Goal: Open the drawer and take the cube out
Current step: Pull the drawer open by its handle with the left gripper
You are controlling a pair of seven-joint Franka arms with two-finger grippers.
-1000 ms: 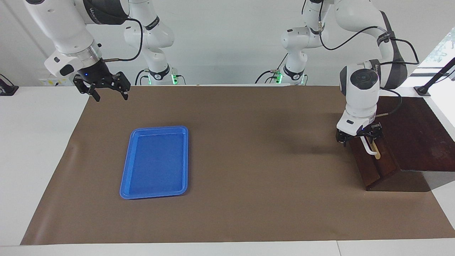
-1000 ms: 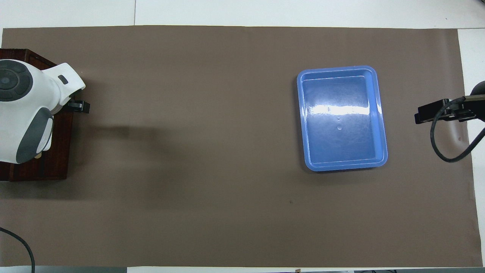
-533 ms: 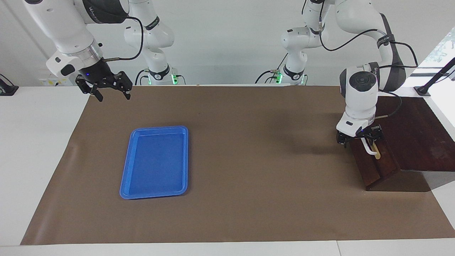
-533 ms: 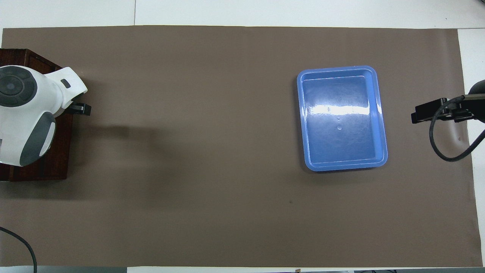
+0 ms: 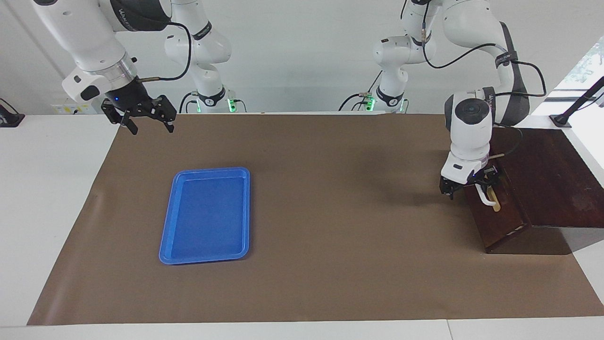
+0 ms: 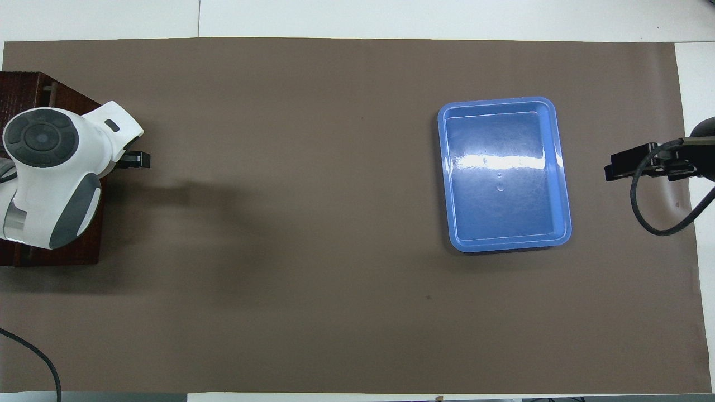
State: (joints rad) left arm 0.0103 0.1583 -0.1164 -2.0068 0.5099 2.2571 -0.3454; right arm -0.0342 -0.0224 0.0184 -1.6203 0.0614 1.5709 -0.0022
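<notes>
The dark wooden box (image 5: 547,179) stands at the left arm's end of the table, and it also shows in the overhead view (image 6: 61,251). The drawer (image 5: 498,219) faces the table's middle and is pulled out only a crack, with a thin pale edge at its corner. My left gripper (image 5: 477,185) is open at the upper end of the white bar handle (image 5: 487,199); in the overhead view my left gripper (image 6: 133,161) sticks out from under its wrist. My right gripper (image 5: 145,123) is open and empty, up over the mat's edge at the right arm's end, and shows in the overhead view (image 6: 634,163). The cube is hidden.
A flat blue tray (image 5: 206,215) lies empty on the brown mat toward the right arm's end, seen also in the overhead view (image 6: 504,173). The brown mat (image 5: 330,264) covers most of the table.
My left gripper has moved toward the table's middle with the handle, and the drawer has come out a crack. My right gripper has drifted slightly over the mat's edge.
</notes>
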